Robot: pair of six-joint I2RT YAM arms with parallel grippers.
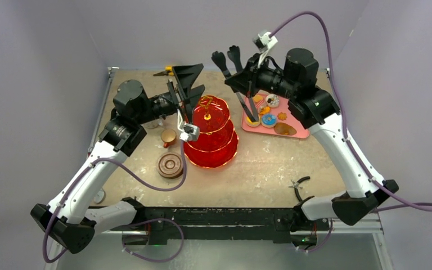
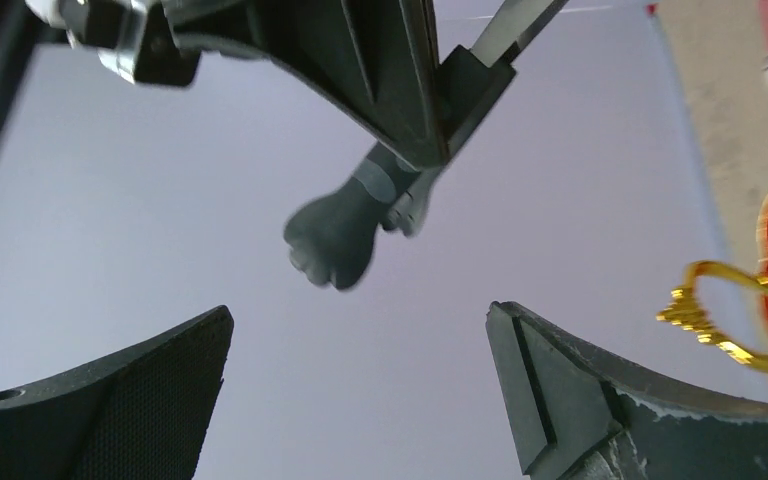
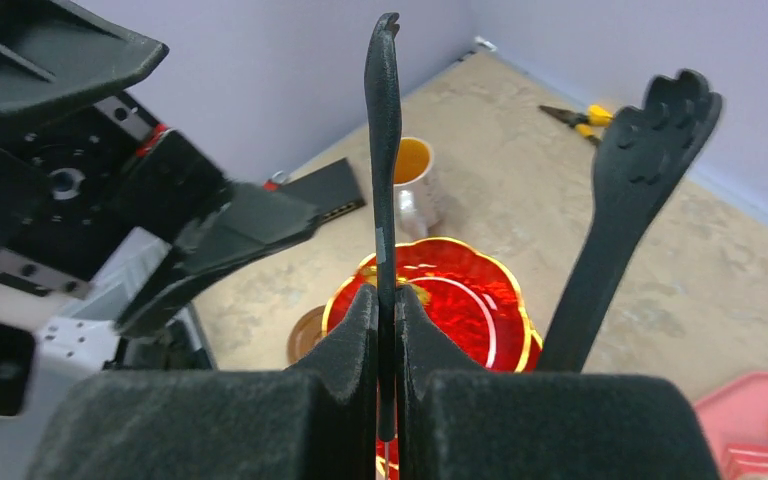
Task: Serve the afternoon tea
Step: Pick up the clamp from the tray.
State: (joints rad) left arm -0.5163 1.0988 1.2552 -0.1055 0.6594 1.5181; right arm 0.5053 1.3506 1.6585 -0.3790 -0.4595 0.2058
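while right tool [image 3: 388,305] clamps the one tongs [image 3: 384,150] | left tool [image 2: 358,340] apart | one stand [image 1: 210,135], one mug [image 3: 412,175], one cup [image 1: 169,136]

Left gripper [image 2: 360,318] spread; tongs [image 2: 332,238] ahead; gold handle [image 2: 717,318] right.

No text, label, brand, number or sign can be read in any view.

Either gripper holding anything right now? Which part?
The right gripper is shut on the black tongs, pinching one arm edge-on while the other arm stands free. The left gripper is open and empty.
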